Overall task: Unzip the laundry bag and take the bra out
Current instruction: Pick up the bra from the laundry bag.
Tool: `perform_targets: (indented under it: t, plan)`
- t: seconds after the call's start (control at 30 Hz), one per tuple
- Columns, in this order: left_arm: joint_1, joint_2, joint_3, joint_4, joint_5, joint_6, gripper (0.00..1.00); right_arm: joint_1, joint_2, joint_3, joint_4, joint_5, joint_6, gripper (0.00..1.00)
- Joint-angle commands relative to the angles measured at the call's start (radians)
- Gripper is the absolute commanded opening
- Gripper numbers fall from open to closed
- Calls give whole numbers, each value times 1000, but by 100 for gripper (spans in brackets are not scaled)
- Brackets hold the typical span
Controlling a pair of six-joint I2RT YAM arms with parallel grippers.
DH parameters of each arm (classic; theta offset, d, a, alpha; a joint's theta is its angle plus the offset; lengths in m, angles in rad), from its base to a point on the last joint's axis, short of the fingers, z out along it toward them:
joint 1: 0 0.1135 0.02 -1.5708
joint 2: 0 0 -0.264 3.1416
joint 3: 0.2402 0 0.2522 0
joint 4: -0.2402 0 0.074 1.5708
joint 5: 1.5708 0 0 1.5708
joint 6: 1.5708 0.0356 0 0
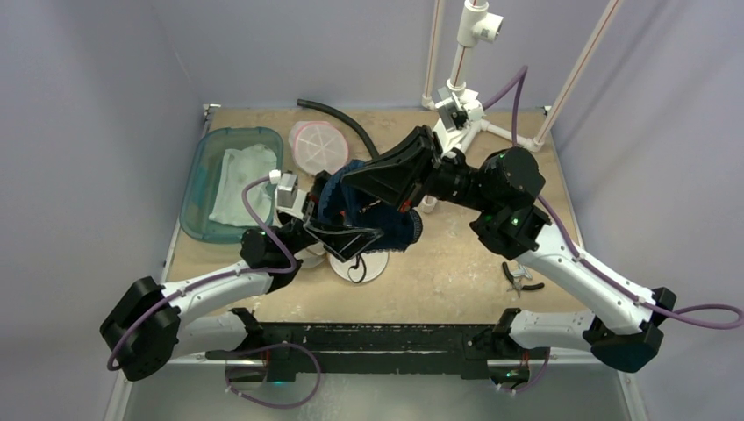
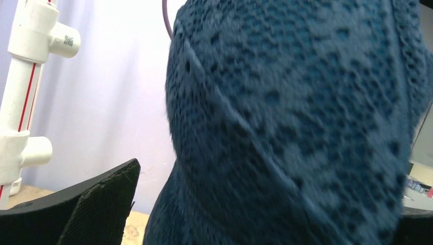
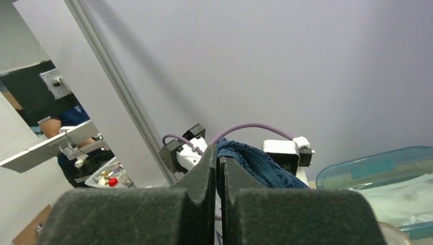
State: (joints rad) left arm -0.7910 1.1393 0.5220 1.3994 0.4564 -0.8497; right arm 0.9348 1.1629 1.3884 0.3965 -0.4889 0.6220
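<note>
My right gripper (image 1: 349, 181) is shut on the edge of a dark blue lace bra (image 1: 368, 215) and holds it up over the middle of the table. The right wrist view shows the lace (image 3: 258, 166) pinched at the closed fingertips (image 3: 218, 157). My left gripper (image 1: 351, 235) stands open, just below and beside the hanging bra. In the left wrist view the bra (image 2: 296, 127) fills the space between the spread fingers (image 2: 99, 206). A white round plate lies flat on the table beneath the bra, partly hidden.
A teal bin (image 1: 200, 180) with pale cloth stands at the left. A pink-rimmed round piece (image 1: 318, 145) and a black hose (image 1: 342, 118) lie at the back. A white pipe stand (image 1: 461, 110) is at the back right, and pliers (image 1: 519, 279) lie near the right arm.
</note>
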Motion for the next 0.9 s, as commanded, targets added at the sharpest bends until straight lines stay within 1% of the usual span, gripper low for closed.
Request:
perform_targets:
  t: [0.0,0.07,0.13,0.17,0.27,0.3,0.43,0.5,0.53,0.57,0.63,0.67,0.7,0.73,0.77,0.8,0.87]
  plan:
    - [-35,22,37,111,-92,33,97,-4,-44,-41,101,36,21,0]
    - [-47,32,32,134,-120,33,97,-4,-59,-76,144,50,34,0]
    - [-56,43,36,135,-134,42,89,-4,-62,-91,164,53,44,0]
    - [-58,47,38,129,-136,45,82,-4,-61,-92,170,52,49,0]
    - [-58,63,53,122,-119,48,51,-5,-57,-92,176,54,50,0]
    - [-59,67,59,119,-112,49,44,-5,-58,-92,173,55,50,0]
    - [-57,67,70,89,-108,54,20,-4,-65,-97,159,53,48,0]
    - [-59,49,66,55,-123,69,2,-5,-77,-107,150,53,44,0]
    - [-59,34,62,32,-138,79,0,-5,-84,-110,143,54,42,0]
    - [-59,13,56,2,-156,91,0,-5,-91,-110,127,55,32,12]
    - [-56,-41,50,-86,-185,129,0,-4,-108,-103,77,63,-1,43]
    - [-55,-72,53,-153,-199,153,0,-4,-117,-101,51,74,-15,58]
    - [-54,-109,55,-231,-219,191,0,-5,-127,-98,14,82,-32,68]
    - [-53,-146,61,-307,-239,216,0,-5,-136,-90,-22,90,-50,84]
    - [-50,-182,69,-386,-254,242,0,-5,-140,-80,-63,102,-65,95]
    - [-47,-219,79,-462,-270,265,0,-4,-143,-70,-98,109,-82,98]
    - [-38,-292,114,-657,-302,308,0,-5,-137,-39,-187,121,-118,98]
